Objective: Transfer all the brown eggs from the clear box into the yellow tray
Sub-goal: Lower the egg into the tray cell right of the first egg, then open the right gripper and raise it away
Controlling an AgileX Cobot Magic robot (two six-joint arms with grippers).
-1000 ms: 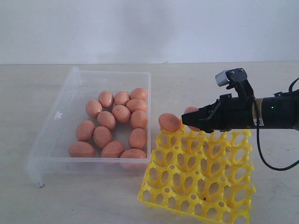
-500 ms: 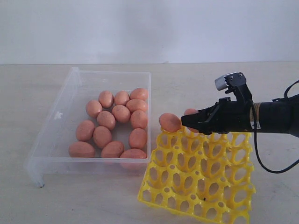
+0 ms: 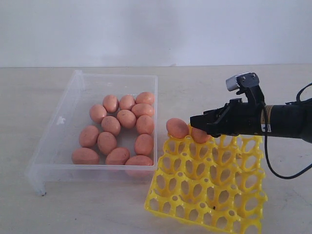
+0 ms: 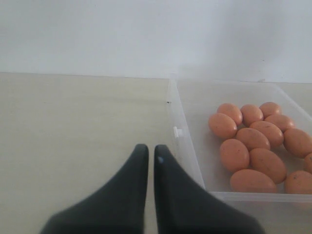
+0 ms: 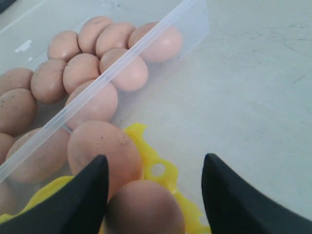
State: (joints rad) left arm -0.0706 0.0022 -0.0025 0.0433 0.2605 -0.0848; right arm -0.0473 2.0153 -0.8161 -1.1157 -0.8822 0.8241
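At tray's (image 3: pixel 214 191) far edge, setting down second egg (image 5: pixel 144 209), right hand (image 5: pixel 155 163) spread wide around it. Next, likely: lift clear, return to box (image 3: pixel 117 75) for another.

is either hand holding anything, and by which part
Nothing. The right hand stands open around a brown egg sitting in the yellow tray; the left hand is shut, empty.

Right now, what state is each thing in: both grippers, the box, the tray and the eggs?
Left gripper, shut, empty, outside the clear box.
Right gripper, open, jaws either side of an egg seated in the yellow tray.
Clear box, holding most of the brown eggs, loose.
Yellow tray, two eggs in its far row, other cups empty.
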